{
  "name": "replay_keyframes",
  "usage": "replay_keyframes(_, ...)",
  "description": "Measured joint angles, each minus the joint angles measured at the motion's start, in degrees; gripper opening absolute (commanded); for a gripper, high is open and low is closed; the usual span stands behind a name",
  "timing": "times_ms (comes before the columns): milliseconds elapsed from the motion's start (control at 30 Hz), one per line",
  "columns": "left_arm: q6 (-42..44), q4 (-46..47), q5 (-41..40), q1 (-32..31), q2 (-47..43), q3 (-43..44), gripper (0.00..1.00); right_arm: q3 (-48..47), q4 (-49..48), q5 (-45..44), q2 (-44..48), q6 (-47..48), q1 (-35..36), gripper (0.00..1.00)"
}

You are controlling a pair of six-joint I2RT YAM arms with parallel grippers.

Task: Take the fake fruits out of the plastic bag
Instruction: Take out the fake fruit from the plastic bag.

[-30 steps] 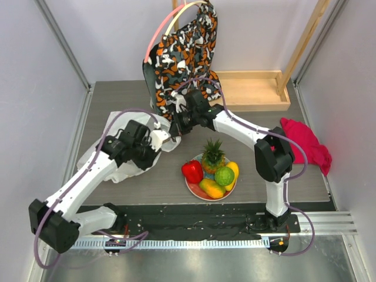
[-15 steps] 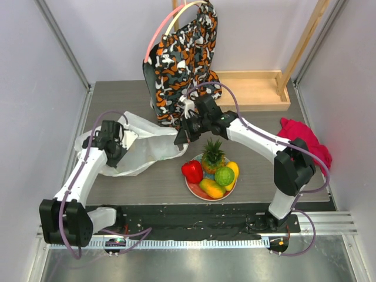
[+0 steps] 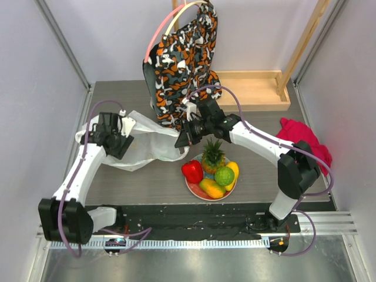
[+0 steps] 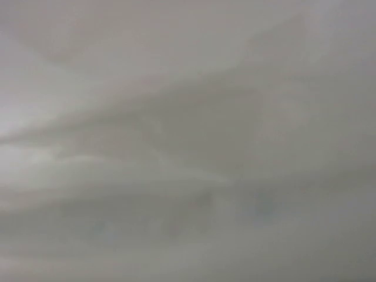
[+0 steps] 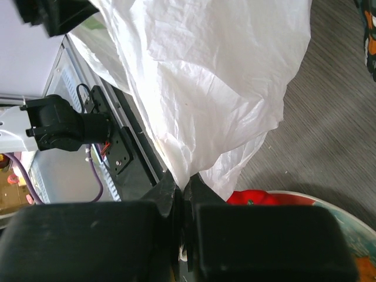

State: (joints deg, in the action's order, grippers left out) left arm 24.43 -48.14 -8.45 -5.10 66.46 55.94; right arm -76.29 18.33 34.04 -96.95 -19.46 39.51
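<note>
**Two robot arms at a white plastic bag, with toy fruit on a plate nearby**

A grey table (image 3: 147, 188) is seen from above, with pale walls around it. At the back hangs a tall cloth bag (image 3: 182, 64) patterned in orange, black and white. To its right lies a shallow wooden tray (image 3: 252, 91).

The plastic bag (image 3: 150, 144), thin, white and crinkled, lies spread on the left half of the table, in front of the cloth bag. A red cloth (image 3: 305, 144) is heaped at the right edge, well apart from everything else.

Just right of the plastic bag sits a round plate (image 3: 190, 188). The fake fruits (image 3: 214, 173) rest on it, outside the bag: a pineapple (image 3: 212, 155) with a green crown, a red piece (image 3: 192, 171), a green lime (image 3: 224, 175) and a yellow mango (image 3: 212, 188).

The right gripper (image 5: 183, 189) has its jaws pressed together, pinching the bag's right corner just above the plate. The film rises from that pinch in a wide sheet.

The left gripper (image 3: 121, 143) sits on the bag's left part. Its own camera shows only blurred white plastic, so whether its jaws are spread or closed cannot be told.
</note>
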Motion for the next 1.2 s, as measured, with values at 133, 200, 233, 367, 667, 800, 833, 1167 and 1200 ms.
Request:
replay_keyframes(133,-1.9,4.7,-0.5,0.7,7.2,0.4,0.71,-0.3,0.1,1.0,0.0,1.0,0.3,0.01)
replay_keyframes(200,-2.7,7.2,-1.0,1.2,9.6,-0.2,0.73,-0.8,0.3,1.4,0.0,2.0,0.6,0.01)
replay_keyframes(233,-3.0,8.9,-1.3,1.6,10.4,-0.7,0.75,-1.1,0.5,1.8,0.0,2.6,0.8,0.01)
replay_keyframes(367,-3.5,16.2,-1.9,4.1,13.3,-1.4,0.78,-1.2,0.8,3.0,0.0,3.7,1.5,0.01)
replay_keyframes(667,-1.6,24.7,-0.9,9.2,28.4,5.9,0.95,-1.2,1.5,4.2,0.0,5.6,4.0,0.01)
replay_keyframes(800,-0.1,25.5,3.7,10.3,33.5,9.7,1.00,-1.2,1.5,4.2,-0.2,6.3,4.4,0.01)
replay_keyframes(833,0.0,25.6,4.5,10.5,34.1,10.3,1.00,-1.2,1.5,4.2,-0.2,6.6,4.4,0.01)
replay_keyframes(1167,0.5,28.2,11.9,10.8,41.3,18.2,0.55,-3.1,2.3,4.3,-3.3,7.9,4.2,0.01)
replay_keyframes(1200,0.6,28.7,12.9,11.0,41.2,18.1,0.43,-3.3,2.6,4.5,-3.5,8.0,4.2,0.01)
